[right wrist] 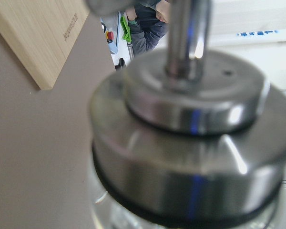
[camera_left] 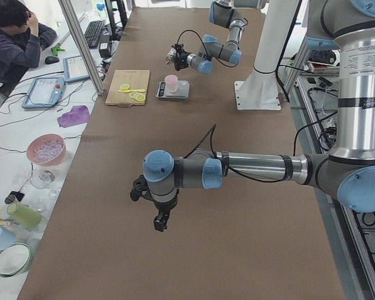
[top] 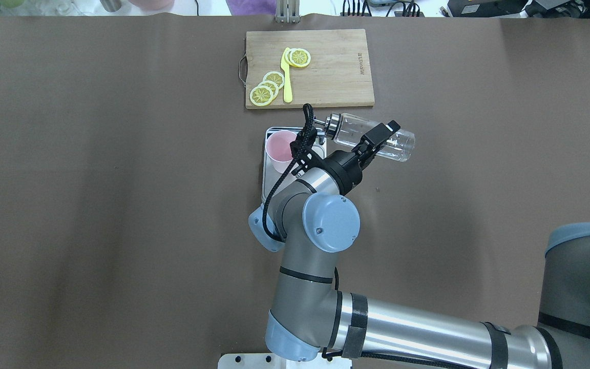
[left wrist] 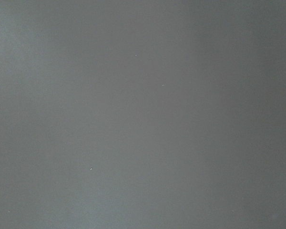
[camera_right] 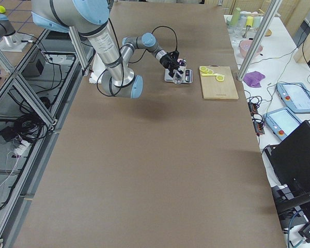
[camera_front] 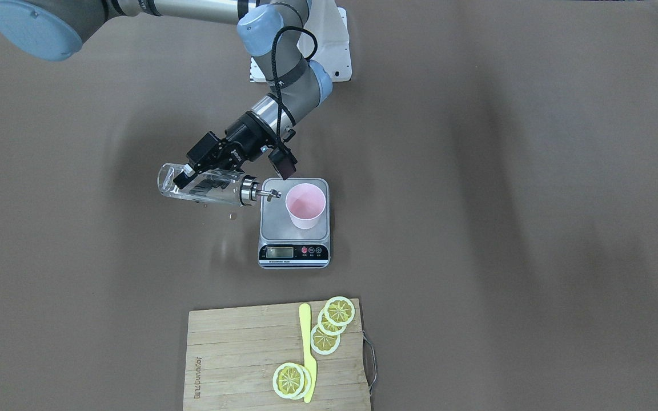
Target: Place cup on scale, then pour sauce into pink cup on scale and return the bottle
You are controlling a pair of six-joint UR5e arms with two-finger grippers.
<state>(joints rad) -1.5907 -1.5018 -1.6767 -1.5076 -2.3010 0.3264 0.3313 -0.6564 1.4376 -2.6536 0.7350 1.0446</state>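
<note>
The pink cup (camera_front: 306,205) stands upright on the scale (camera_front: 293,251), toward its right side in the front-facing view. My right gripper (camera_front: 187,174) is shut on the clear glass bottle (camera_front: 206,187), which lies almost level in the air. Its silver spout (camera_front: 269,194) points at the cup and ends just short of the rim, above the scale's platform. Clear sauce shows inside the glass; no stream is visible. The right wrist view is filled by the bottle's metal cap (right wrist: 190,143). My left gripper (camera_left: 157,220) hangs over bare table far from the scale; I cannot tell whether it is open.
A wooden cutting board (camera_front: 237,354) with lemon slices (camera_front: 334,319) and a yellow knife (camera_front: 307,348) lies in front of the scale. A person (camera_left: 15,44) sits at a side table holding bowls and cups (camera_left: 47,150).
</note>
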